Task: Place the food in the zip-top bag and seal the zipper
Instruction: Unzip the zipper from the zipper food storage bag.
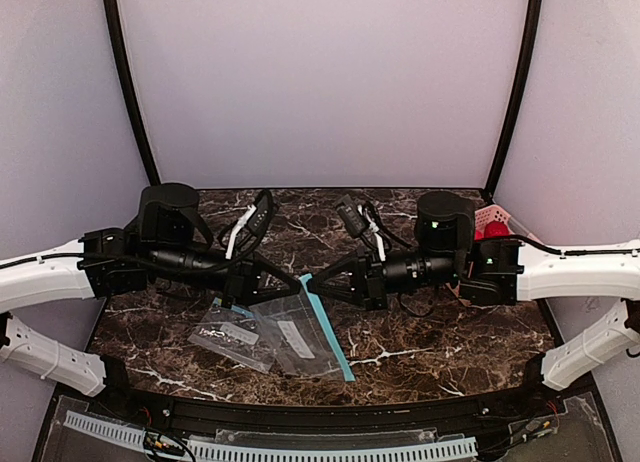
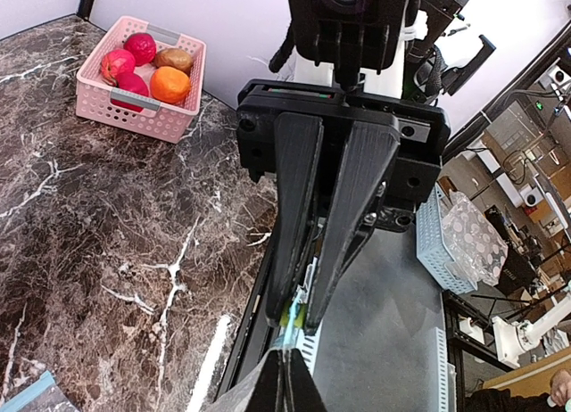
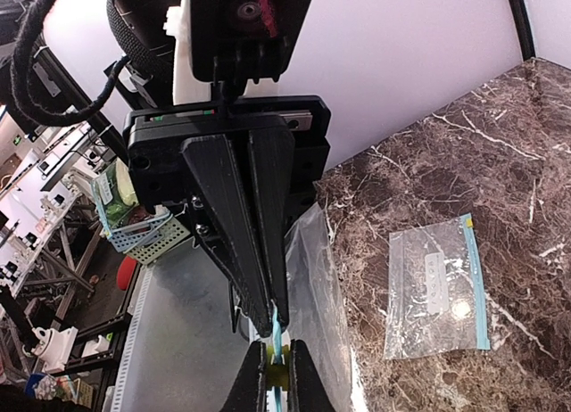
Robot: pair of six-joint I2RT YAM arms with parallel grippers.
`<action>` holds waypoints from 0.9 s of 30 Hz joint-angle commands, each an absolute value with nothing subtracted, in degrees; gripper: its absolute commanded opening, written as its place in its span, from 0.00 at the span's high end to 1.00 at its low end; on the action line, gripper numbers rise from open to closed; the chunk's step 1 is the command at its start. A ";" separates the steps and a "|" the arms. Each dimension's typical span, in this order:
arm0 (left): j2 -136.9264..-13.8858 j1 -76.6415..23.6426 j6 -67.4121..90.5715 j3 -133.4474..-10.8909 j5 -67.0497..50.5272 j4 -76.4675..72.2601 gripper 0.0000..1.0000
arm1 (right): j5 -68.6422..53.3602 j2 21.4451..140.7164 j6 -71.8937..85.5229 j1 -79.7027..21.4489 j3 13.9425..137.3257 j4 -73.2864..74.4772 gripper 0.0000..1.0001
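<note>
Reading convention: clock hours refer to the top view, with 12 o'clock toward the back wall and 6 o'clock toward the arm bases.
Second bag (image 1: 232,337): clear, with a white label, lying flat on the table at 8 o'clock from the point where the two grippers meet. Neither gripper touches it. The right wrist view shows a teal strip along one of its edges.
Zip-top bag (image 1: 298,342): clear, with a white label, at 6 o'clock from the meeting point. One corner is lifted to the fingertips and the rest reaches down to the table. Whether its edge overlaps the second bag or only lies beside it cannot be told.
Zipper (image 1: 328,332): a teal strip along the bag's 3 o'clock edge, running from the meeting point toward 5 o'clock. Its far end is pinched.
Left gripper (image 2: 293,318): enters from 9 o'clock. Its fingers are pressed fully together, nipping the end of the zipper.
Right gripper (image 3: 272,327): enters from 3 o'clock. Its fingers are closed to a sliver on the same end of the zipper, tip to tip with the left gripper.
Table (image 1: 450,332): dark brown marble with white veins.
Basket (image 2: 134,118): pink and slatted, at 2 o'clock near the back right corner. In the top view the right arm hides most of it.
Food (image 2: 140,48): five round pieces, three red, one brown and one orange, all in the basket, well apart from the zip-top bag.
</note>
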State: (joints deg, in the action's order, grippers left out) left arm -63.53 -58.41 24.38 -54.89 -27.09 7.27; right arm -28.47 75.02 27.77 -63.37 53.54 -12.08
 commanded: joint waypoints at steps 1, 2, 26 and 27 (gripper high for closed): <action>-61.88 -58.54 24.78 -53.57 -27.72 6.68 0.99 | -28.22 74.49 27.53 -63.53 53.89 -12.59 1.00; -61.88 -58.58 24.78 -53.71 -27.74 6.68 0.99 | -28.28 74.46 27.51 -63.54 53.79 -12.41 1.00; -65.60 -58.55 24.43 -56.69 -28.90 5.25 0.82 | -31.39 75.30 27.38 -63.50 54.35 -10.79 1.00; -65.63 -58.54 24.43 -56.69 -28.95 5.22 0.84 | -31.38 75.32 27.41 -63.51 54.30 -10.79 1.00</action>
